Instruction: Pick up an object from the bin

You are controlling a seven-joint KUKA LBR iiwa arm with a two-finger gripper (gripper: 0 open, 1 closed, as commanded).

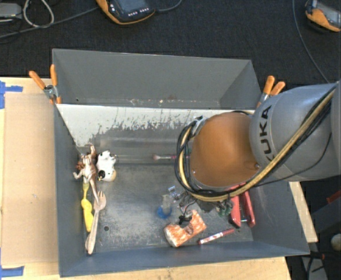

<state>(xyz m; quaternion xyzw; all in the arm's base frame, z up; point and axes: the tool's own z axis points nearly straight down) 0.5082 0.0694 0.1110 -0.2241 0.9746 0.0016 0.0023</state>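
Grey bin [153, 86]: orange packet [184, 233] near hand [185, 213]

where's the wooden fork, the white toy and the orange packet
wooden fork [93, 229]: camera view, on its handle, by the bin's left wall
white toy [106, 165]: camera view, on its body
orange packet [181, 234]: camera view, on its middle, near the bin's front wall

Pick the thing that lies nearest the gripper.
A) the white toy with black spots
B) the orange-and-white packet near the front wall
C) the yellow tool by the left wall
B: the gripper is directly above the orange-and-white packet, towards the front right of the bin; whether it touches the packet cannot be told.
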